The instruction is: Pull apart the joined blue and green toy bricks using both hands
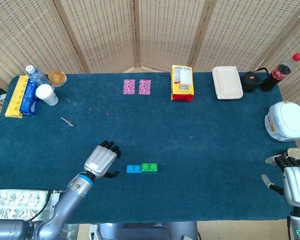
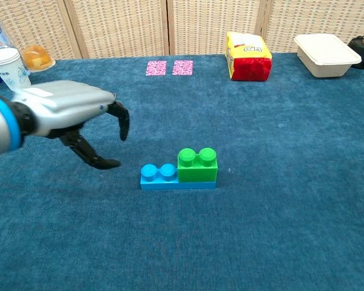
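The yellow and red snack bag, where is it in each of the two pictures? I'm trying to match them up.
Head view: the snack bag stands at the far edge of the table, just right of centre.
Chest view: the same bag shows at the top, right of centre.
Shared landmark: the two pink patterned cards lie just left of it in both views.
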You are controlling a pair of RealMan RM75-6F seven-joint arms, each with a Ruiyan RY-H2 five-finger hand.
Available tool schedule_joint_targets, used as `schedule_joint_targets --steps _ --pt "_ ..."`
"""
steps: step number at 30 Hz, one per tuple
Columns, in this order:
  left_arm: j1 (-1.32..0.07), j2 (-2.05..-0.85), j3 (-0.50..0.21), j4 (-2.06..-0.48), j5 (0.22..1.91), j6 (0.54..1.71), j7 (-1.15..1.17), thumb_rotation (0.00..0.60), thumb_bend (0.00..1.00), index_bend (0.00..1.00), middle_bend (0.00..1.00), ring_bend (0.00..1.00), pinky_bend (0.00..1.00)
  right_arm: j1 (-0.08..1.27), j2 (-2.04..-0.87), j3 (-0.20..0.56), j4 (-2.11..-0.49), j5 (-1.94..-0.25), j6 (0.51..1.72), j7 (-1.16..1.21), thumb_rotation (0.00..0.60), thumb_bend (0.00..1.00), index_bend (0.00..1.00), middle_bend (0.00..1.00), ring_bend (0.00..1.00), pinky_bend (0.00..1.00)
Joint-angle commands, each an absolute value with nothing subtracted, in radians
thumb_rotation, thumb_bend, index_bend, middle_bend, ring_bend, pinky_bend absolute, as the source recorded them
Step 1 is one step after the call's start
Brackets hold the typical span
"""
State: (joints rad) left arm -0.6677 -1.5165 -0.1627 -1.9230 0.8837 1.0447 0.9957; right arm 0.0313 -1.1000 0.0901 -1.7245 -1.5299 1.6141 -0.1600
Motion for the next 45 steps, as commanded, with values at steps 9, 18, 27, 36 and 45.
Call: schedule_joint_targets --steps 9,18,27,36,45 --pt "-0.778 -1.696 -0.143 -1.769 0.8 1.084 1.073 0.433 0.26 0.43 0.32 0.18 0.2 0.025 -1.092 0.098 -1.728 -1.518 1.619 -0.163 0.6 0.24 0.45 0.48 0.44 0.38" --pt "-0.818 -1.787 -0.135 -1.701 0.792 1.112 1.072 0.432 0.26 0.48 0.32 0.18 0.2 0.003 -1.082 0.094 -1.723 -1.519 1.643 -0.15 0.6 0.24 0.45 0.48 0.44 0.38" --pt "-0.833 -1.844 -0.104 -1.637 0.809 1.145 1.08 0.479 0.26 0.54 0.32 0.18 0.19 -0.01 -1.071 0.1 -1.72 -1.506 1.654 -0.13 0.6 0.24 0.45 0.48 0.44 0.38" --pt "-0.84 -1.86 -0.095 -1.601 0.819 1.142 1.059 0.555 0.3 0.65 0.32 0.18 0.17 -0.018 -1.051 0.106 -1.736 -1.496 1.657 -0.108 0.6 0.24 0.45 0.48 0.44 0.38" --pt "-0.873 -1.77 -0.123 -1.63 0.882 1.101 1.021 0.6 0.35 0.77 0.52 0.36 0.25 -0.019 -1.063 0.105 -1.731 -1.506 1.658 -0.101 0.6 0.24 0.45 0.48 0.44 0.39"
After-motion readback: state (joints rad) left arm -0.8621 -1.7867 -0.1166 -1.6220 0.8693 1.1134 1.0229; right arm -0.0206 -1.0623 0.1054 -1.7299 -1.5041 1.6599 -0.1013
